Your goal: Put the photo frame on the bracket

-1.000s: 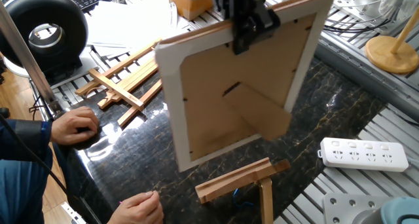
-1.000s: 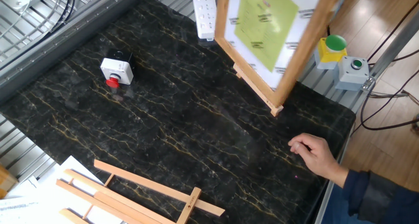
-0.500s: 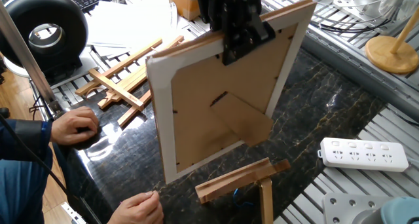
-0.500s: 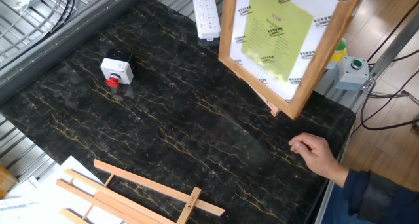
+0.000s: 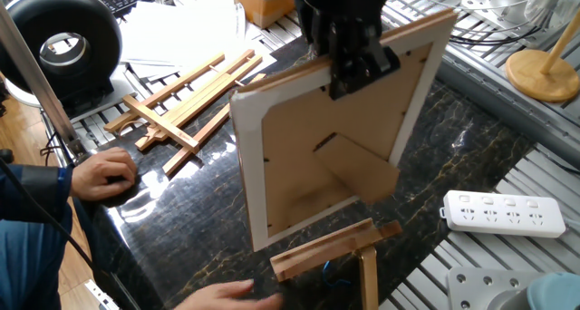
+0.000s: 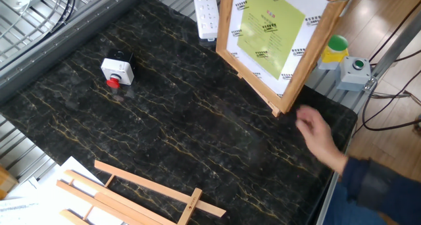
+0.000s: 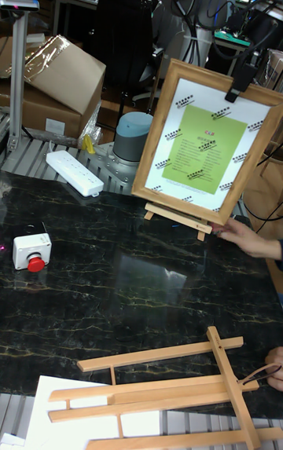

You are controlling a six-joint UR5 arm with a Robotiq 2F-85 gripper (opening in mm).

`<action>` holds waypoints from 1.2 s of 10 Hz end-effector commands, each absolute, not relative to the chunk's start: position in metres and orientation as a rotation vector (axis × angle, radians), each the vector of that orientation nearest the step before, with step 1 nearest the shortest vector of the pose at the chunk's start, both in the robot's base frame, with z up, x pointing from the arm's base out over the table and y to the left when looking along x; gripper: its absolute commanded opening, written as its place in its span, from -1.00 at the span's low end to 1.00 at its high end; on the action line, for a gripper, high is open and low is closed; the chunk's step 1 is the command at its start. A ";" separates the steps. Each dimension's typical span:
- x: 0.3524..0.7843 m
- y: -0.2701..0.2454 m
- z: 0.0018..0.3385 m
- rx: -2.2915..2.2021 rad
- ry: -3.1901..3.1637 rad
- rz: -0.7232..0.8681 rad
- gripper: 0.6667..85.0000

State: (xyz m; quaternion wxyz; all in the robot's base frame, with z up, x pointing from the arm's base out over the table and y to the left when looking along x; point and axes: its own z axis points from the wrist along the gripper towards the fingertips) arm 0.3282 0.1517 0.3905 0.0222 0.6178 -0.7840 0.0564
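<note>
photo frame (image 7: 208, 144) – green sheet, print illegible | end effector (image 5: 358, 70) clamps top edge

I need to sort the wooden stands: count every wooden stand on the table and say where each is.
2. The small bracket stands under the photo frame, near the power strip side. The bigger slatted easel lies flat at the table's opposite end. Others may be hidden behind the frame.

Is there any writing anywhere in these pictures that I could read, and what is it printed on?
Nothing here can be read.
Green sheet in the photo frame: lines of dark print under a small red heading, too small to read.
White border around that sheet: repeated small dark marks, too blurred to read.
Power strip, red-button box, cardboard box, bracket: no readable text.
</note>
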 end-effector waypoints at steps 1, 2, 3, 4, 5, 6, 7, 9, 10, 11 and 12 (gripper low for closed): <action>0.323 0.154 0.384 1.893 -2.446 0.172 -0.99; 0.322 0.155 0.382 1.893 -2.446 0.175 -0.99; 0.321 0.156 0.381 1.887 -2.449 0.177 -0.99; 0.320 0.157 0.380 1.882 -2.451 0.184 -0.99; 0.319 0.156 0.378 1.880 -2.450 0.191 -0.99; 0.320 0.155 0.376 1.889 -2.446 0.197 -0.99; 0.321 0.153 0.373 1.905 -2.438 0.203 -0.99; 0.325 0.152 0.368 1.925 -2.429 0.209 -0.99; 0.325 0.154 0.367 1.927 -2.432 0.207 -0.99; 0.323 0.162 0.365 1.926 -2.450 0.185 -0.99; 0.323 0.163 0.366 1.931 -2.447 0.193 -0.99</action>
